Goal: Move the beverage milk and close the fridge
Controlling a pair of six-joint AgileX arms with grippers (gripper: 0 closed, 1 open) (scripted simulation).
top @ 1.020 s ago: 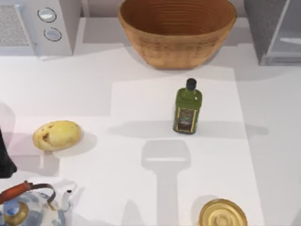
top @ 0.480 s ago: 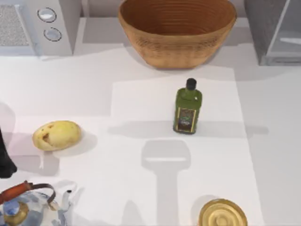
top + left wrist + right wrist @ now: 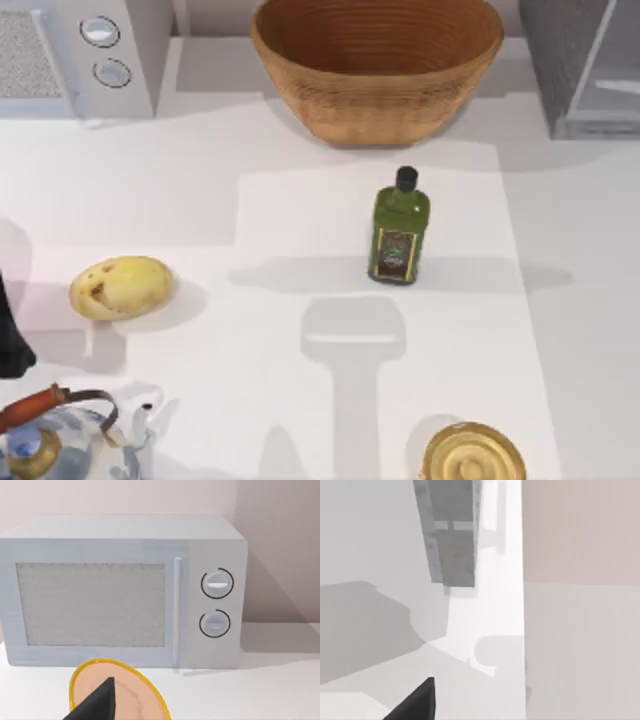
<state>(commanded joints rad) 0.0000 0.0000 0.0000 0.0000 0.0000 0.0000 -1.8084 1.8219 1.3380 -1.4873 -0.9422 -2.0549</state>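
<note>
Top view: the fridge (image 3: 585, 65) stands at the bench's (image 3: 200, 200) far right corner. An oil bottle (image 3: 400, 228) stands upright mid-bench, near a wicker basket (image 3: 376, 62). The left arm (image 3: 10, 335) sits at the left edge.

Left wrist view: a microwave (image 3: 125, 590) faces the camera, potato (image 3: 117, 690) below.

Right wrist view: the fridge appears tilted. Neither gripper's opening can be told.

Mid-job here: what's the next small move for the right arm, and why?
Probably ease the right gripper toward the fridge. The right wrist view looks at the fridge from some way off, so its pale door panel seems out of reach for now. The left arm sits at the left edge of the table, facing the microwave, far from the fridge.
</note>
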